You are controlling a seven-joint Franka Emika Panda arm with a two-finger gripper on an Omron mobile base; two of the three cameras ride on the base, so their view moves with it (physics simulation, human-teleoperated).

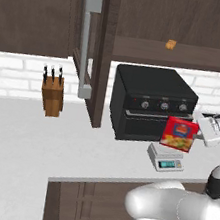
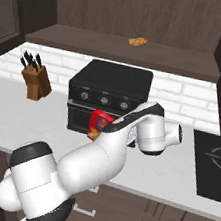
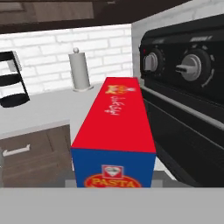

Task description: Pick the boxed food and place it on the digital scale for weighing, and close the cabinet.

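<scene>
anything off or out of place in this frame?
The cabinet door stands open over the counter, edge-on beside the black oven. A small orange-tan lump sits alone on the shelf above. The boxed food hangs tilted in the pincer above the digital scale, not yet resting on it.

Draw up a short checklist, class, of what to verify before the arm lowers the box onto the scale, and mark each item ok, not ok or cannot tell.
1. Box held: the gripper is shut on the red pasta box, which hangs off the counter. Ok.
2. Box over the scale: in the left base view it hangs just above the scale. How exactly it lines up: cannot tell.
3. Scale top free: nothing lies on it. Ok.
4. Room beside the oven: the box hangs close in front of the oven door; touching or apart: cannot tell.
5. Cabinet door closed: it stands open. Not ok.
</scene>
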